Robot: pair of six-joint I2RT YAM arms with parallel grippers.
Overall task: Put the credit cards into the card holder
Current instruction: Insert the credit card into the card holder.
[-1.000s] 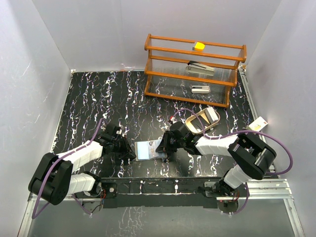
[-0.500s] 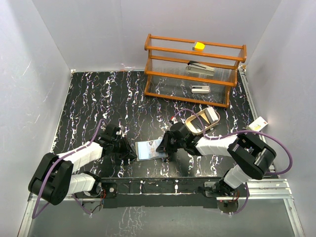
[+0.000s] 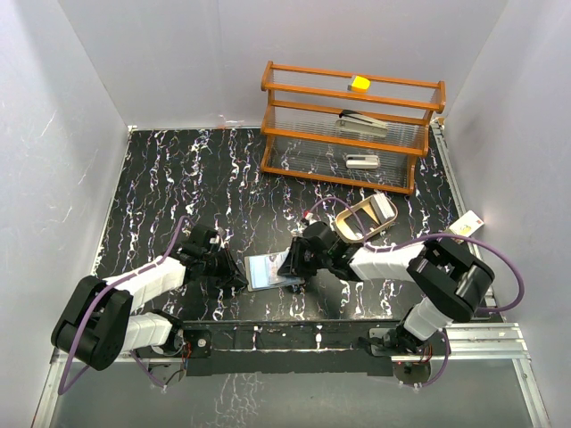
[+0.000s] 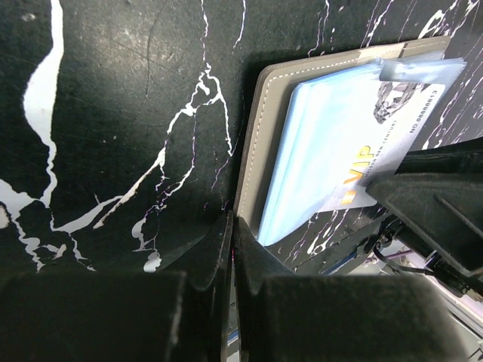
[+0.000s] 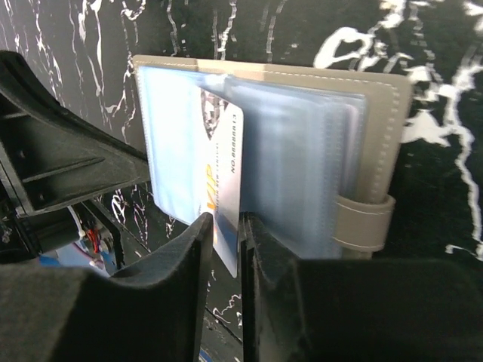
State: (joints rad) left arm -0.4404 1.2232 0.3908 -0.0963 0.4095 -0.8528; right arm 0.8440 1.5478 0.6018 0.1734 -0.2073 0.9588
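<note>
The grey card holder (image 3: 264,271) lies open on the black marbled table between my two grippers. Its clear inner sleeves show in the right wrist view (image 5: 302,151). My left gripper (image 3: 235,275) is shut on the edge of its grey cover (image 4: 253,143). My right gripper (image 3: 294,265) is opening around a pale blue and white "VIP" credit card (image 5: 223,166), still on edge. The card's far end sits among the sleeves. The same card shows in the left wrist view (image 4: 339,136). Another whitish card (image 3: 382,209) lies in the tan tray.
A tan oval wooden tray (image 3: 350,230) sits right behind my right arm. A wooden rack (image 3: 350,125) at the back holds a yellow block (image 3: 359,84) and a stapler (image 3: 361,122). A small tag (image 3: 465,226) lies at the table's right edge.
My right gripper has moved a little to the left with the card, further over the open holder. My left arm has hardly moved.
</note>
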